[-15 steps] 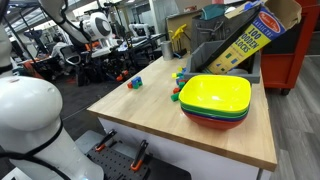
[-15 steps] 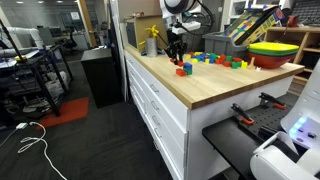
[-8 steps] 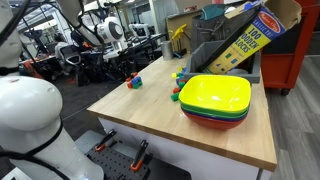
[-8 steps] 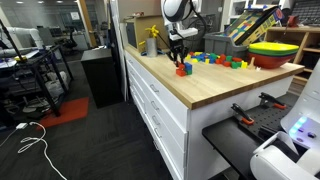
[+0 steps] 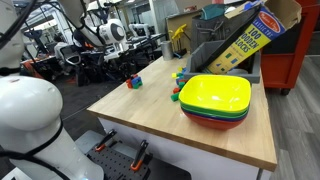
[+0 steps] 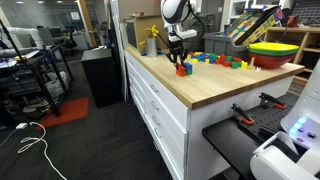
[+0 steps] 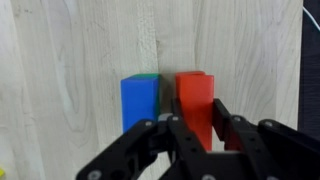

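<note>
In the wrist view my gripper (image 7: 195, 115) is shut on a red block (image 7: 195, 88), one black finger on each long side. A blue block (image 7: 140, 102) stands right beside the red one, on top of a green block that shows as a sliver. In both exterior views the arm reaches down over this small cluster of blocks (image 5: 133, 82) (image 6: 182, 69) near the table's far end. The red block looks level with the blue one; whether it still touches anything below I cannot tell.
A stack of yellow, green and red bowls (image 5: 215, 98) (image 6: 275, 50) sits near the table's other end. Several loose coloured blocks (image 6: 220, 60) lie between. A tilted block box (image 5: 245, 40) leans on a dark bin behind. The table drops off at its front edge (image 6: 160, 85).
The arm moved a few centimetres down and sideways over the blocks. The jaws keep the same grip on the red block.
</note>
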Controlling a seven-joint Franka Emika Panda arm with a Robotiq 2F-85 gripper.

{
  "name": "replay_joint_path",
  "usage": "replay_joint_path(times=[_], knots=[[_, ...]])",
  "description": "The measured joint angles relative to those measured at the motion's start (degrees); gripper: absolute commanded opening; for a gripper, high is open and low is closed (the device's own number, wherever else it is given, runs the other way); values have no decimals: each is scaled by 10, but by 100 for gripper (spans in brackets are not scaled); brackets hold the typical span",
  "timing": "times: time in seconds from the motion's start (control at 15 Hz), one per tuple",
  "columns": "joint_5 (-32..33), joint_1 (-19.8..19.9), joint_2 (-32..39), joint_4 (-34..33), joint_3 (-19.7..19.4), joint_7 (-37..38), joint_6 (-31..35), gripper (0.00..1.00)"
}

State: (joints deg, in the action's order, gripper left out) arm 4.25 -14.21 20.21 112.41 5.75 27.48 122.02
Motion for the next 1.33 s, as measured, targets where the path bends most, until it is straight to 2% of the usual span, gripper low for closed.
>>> replay_joint_path(times=[1.33], knots=[[-5,-3,0,9,-2,0,-9,8]])
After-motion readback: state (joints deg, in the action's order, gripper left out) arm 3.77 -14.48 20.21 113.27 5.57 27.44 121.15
